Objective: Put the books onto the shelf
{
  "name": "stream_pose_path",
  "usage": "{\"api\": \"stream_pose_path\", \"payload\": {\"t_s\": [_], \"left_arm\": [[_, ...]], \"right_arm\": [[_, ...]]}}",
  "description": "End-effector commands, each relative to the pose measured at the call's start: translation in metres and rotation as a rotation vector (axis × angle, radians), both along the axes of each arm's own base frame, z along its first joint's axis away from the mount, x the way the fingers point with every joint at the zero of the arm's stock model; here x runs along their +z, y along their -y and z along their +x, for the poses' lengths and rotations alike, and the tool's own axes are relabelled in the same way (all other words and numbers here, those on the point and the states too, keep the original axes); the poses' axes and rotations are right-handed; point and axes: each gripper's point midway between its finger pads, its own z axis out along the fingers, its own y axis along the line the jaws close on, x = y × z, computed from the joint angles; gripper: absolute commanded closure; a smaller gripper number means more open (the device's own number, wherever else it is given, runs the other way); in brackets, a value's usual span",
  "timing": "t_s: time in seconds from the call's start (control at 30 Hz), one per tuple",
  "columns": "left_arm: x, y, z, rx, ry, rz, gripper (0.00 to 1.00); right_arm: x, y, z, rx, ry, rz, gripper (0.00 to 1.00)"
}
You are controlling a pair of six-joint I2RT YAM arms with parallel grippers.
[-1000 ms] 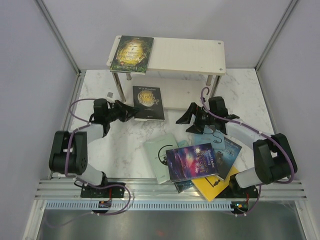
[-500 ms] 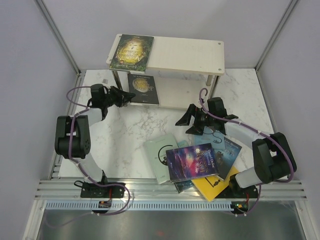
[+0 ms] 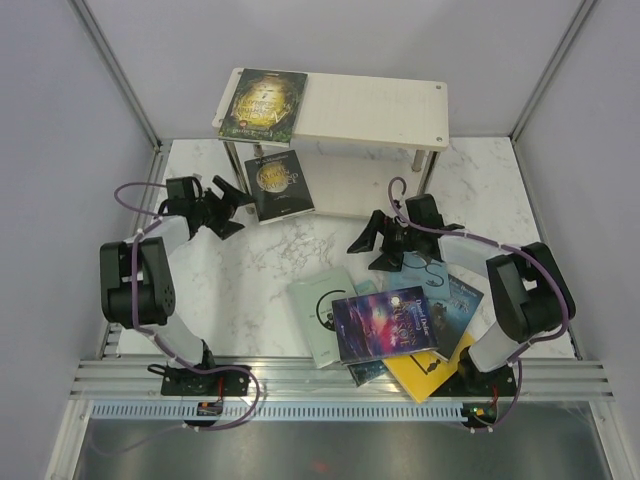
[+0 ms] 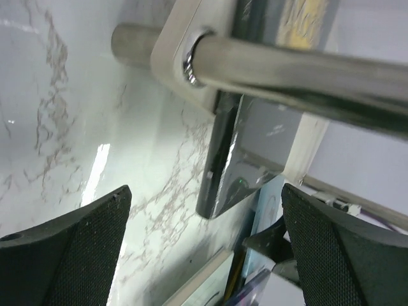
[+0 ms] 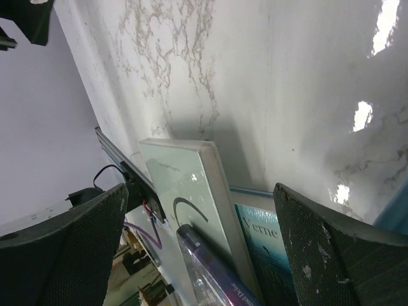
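shelf (image 3: 380, 115): two tiers, at the back of the counter (image 3: 250, 280)
green-gold book (image 3: 263, 105): flat on the top tier, left end
black book (image 3: 280, 183): flat on the lower tier, left side, below the green-gold book and slightly skewed; whether its near end passes the board's front edge I can't tell
left tool (image 3: 236, 208): jaws spread wide, nothing between them; just left of the black book's near-left corner, apart from it in the top view
left wrist view: black book's corner and a metal post (image 4: 287, 64) lie ahead, between the fingers (image 4: 76, 248)
right tool (image 3: 368, 250): jaws wide apart, empty; low over bare counter between shelf and pile, pointing toward the centre
pile: near edge of the counter, right of centre, books overlapping
pale book (image 3: 320, 315): leftmost in the pile, black swirl on the cover, flat on the counter
galaxy book (image 3: 385, 323): on top, overlapping the pale book's right edge
blue book (image 3: 455, 300): right of the galaxy book, partly under it
yellow book (image 3: 420, 372): bottom right, mostly covered
dark book (image 3: 365, 372): only a corner shows under the galaxy book
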Motion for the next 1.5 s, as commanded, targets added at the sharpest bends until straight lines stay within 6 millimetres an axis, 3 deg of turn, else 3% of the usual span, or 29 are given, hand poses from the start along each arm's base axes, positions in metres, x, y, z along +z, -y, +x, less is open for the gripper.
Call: {"api": "stream_pose_path", "payload": {"t_s": [0.0, 0.07, 0.1, 0.13, 0.2, 0.47, 0.6, 0.63, 0.7, 0.77, 0.87, 0.9, 1.03, 1.23, 1.43, 1.47], "left_arm": [[0.003, 0.023, -0.027, -0.146, -0.002, -0.041, 0.00], [-0.005, 0.029, -0.039, -0.132, -0.023, -0.067, 0.00], [0.001, 0.035, -0.035, -0.143, 0.038, -0.080, 0.00], [-0.009, 0.038, -0.043, -0.134, 0.022, -0.103, 0.00], [-0.009, 0.047, -0.044, -0.112, 0.028, -0.174, 0.00], [-0.006, 0.061, -0.023, -0.017, 0.159, -0.352, 0.00], [0.000, 0.051, -0.010, 0.096, 0.223, -0.354, 0.00], [0.004, 0.061, -0.012, 0.087, 0.239, -0.361, 0.00], [0.006, 0.060, -0.007, 0.127, 0.246, -0.361, 0.02], [0.003, 0.060, -0.005, 0.151, 0.238, -0.362, 0.06], [-0.004, 0.065, 0.001, 0.168, 0.221, -0.372, 0.25], [0.001, 0.072, 0.005, 0.147, 0.240, -0.382, 0.36], [-0.013, 0.084, 0.011, 0.146, 0.205, -0.385, 0.41], [-0.017, 0.087, 0.017, 0.156, 0.202, -0.377, 0.49], [-0.019, 0.084, 0.020, 0.179, 0.206, -0.366, 0.66], [-0.020, 0.084, 0.021, 0.176, 0.205, -0.365, 0.74]], "right_arm": [[0.026, -0.013, 0.023, 0.018, 0.105, 0.043, 0.02], [0.025, -0.013, 0.025, 0.015, 0.108, 0.039, 0.02], [0.024, -0.013, 0.024, 0.015, 0.105, 0.038, 0.02], [0.021, -0.013, 0.024, 0.014, 0.097, 0.036, 0.02], [0.017, -0.013, 0.021, 0.017, 0.086, 0.032, 0.02], [0.015, -0.011, 0.018, 0.012, 0.075, 0.027, 0.02], [0.016, -0.011, 0.019, 0.007, 0.075, 0.027, 0.02], [0.016, -0.011, 0.019, 0.007, 0.075, 0.027, 0.02], [0.015, -0.011, 0.018, 0.008, 0.071, 0.026, 0.02], [0.013, -0.010, 0.017, 0.010, 0.070, 0.025, 0.02], [0.010, -0.010, 0.015, 0.011, 0.059, 0.020, 0.02], [0.010, -0.010, 0.015, 0.013, 0.059, 0.021, 0.02], [0.009, -0.010, 0.015, 0.014, 0.058, 0.019, 0.02], [0.008, -0.010, 0.016, 0.015, 0.056, 0.019, 0.02], [0.004, -0.008, 0.008, 0.022, 0.044, 0.015, 0.02], [0.003, -0.008, 0.007, 0.023, 0.045, 0.015, 0.02]]}}
